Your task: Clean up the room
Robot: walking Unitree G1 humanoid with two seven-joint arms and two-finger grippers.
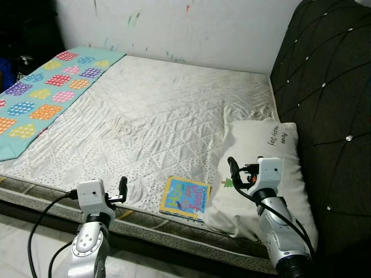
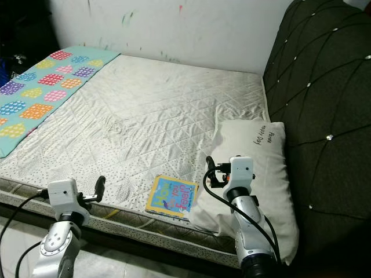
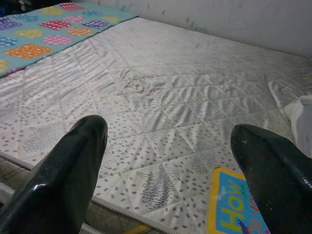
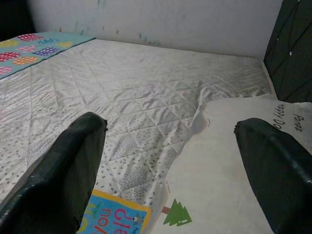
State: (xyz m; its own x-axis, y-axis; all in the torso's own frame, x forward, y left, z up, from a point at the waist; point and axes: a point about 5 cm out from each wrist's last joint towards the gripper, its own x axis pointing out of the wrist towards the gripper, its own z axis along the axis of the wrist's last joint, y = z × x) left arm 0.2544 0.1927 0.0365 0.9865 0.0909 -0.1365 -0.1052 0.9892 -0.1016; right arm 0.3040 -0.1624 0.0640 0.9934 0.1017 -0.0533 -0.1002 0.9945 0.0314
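Book [image 1: 185, 197] flat at mattress [image 1: 156, 121] edge, touching pillow [image 1: 264, 174] | left gripper [image 3: 170, 161] open, empty | right gripper [image 4: 170, 161] open over pillow

The right gripper [image 4: 170, 170] has its two black fingers [image 4: 63, 170] spread wide apart, holding nothing. Between them lies a white quilted mattress [image 4: 126, 92], its near part speckled with grey dots. A white pillow [image 4: 229, 146] rests on the mattress, with a small green tree print at the edge nearest the gripper and dark lettering toward its far end. Just beside the pillow, near the tree print, a book [image 4: 114, 214] with a blue and yellow cover lies flat on the mattress. At the mattress's far corner is a teal blanket [image 4: 34, 46] with coloured patches. A pale wall [image 4: 161, 22] runs behind the mattress, and a dark tufted headboard [image 4: 292, 53] rises beyond the pillow.
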